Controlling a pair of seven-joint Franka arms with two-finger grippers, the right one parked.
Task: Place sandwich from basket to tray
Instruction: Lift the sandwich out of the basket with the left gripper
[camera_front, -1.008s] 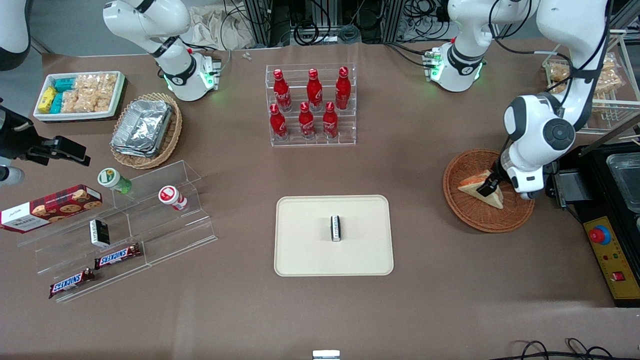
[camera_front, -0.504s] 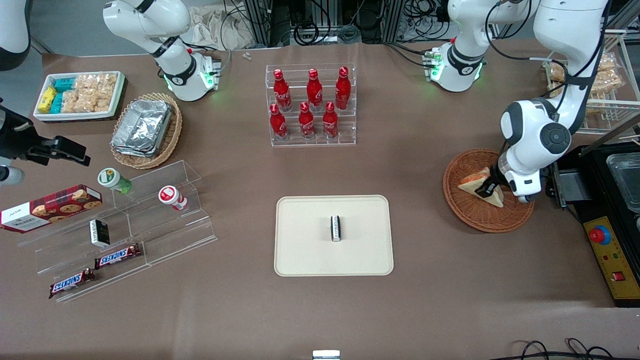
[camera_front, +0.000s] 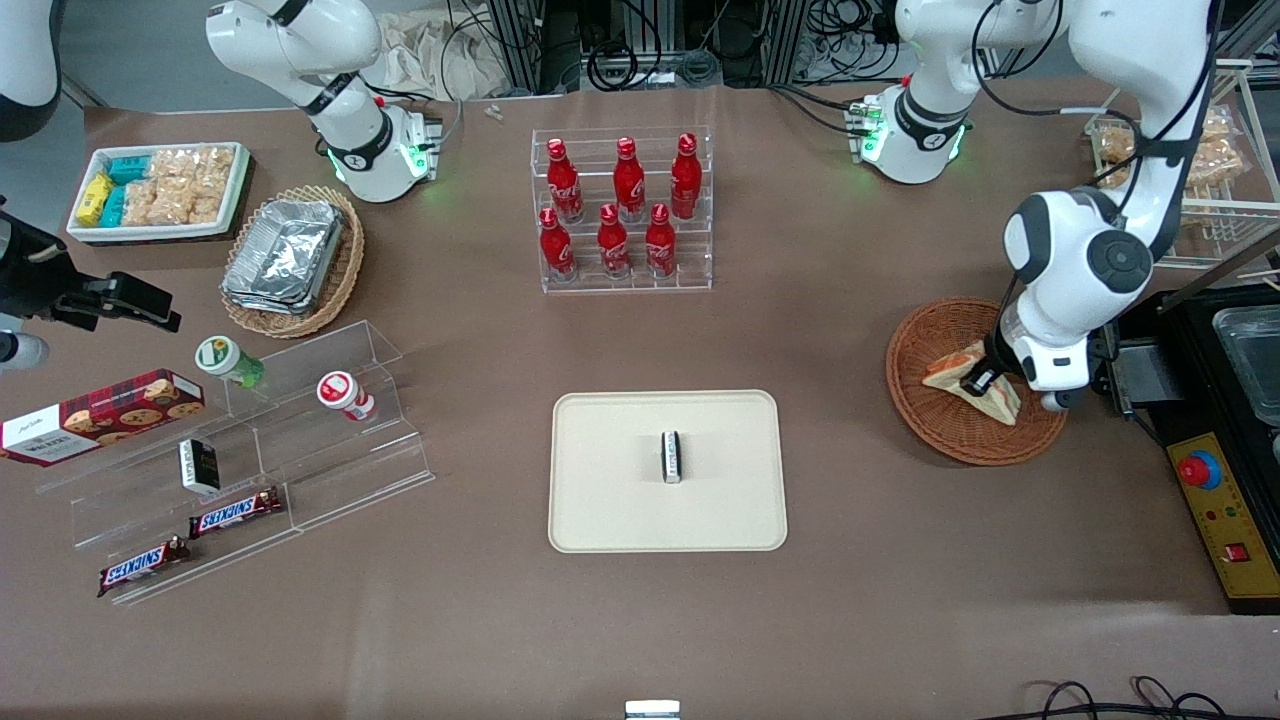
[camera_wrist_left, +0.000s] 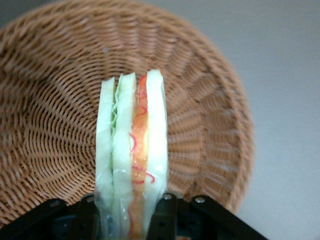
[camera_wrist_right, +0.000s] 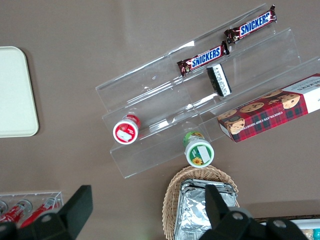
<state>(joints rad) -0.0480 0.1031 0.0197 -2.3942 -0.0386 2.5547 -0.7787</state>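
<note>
One sandwich (camera_front: 972, 383) sits pinched in the claw (camera_front: 978, 381) over the basket (camera_front: 935, 425); the tray (camera_front: 610, 500) holds a small bar (camera_front: 672, 457).

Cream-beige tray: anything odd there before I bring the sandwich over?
Yes. A small black-and-white packet already stands on edge mid-tray, where the load might go. The gripper grips the triangular white-bread sandwich over the reddish-brown wicker basket.

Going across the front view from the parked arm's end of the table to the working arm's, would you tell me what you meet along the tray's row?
Clear acrylic stand → tray → small packet on it → basket → sandwich, held by the gripper.
</note>
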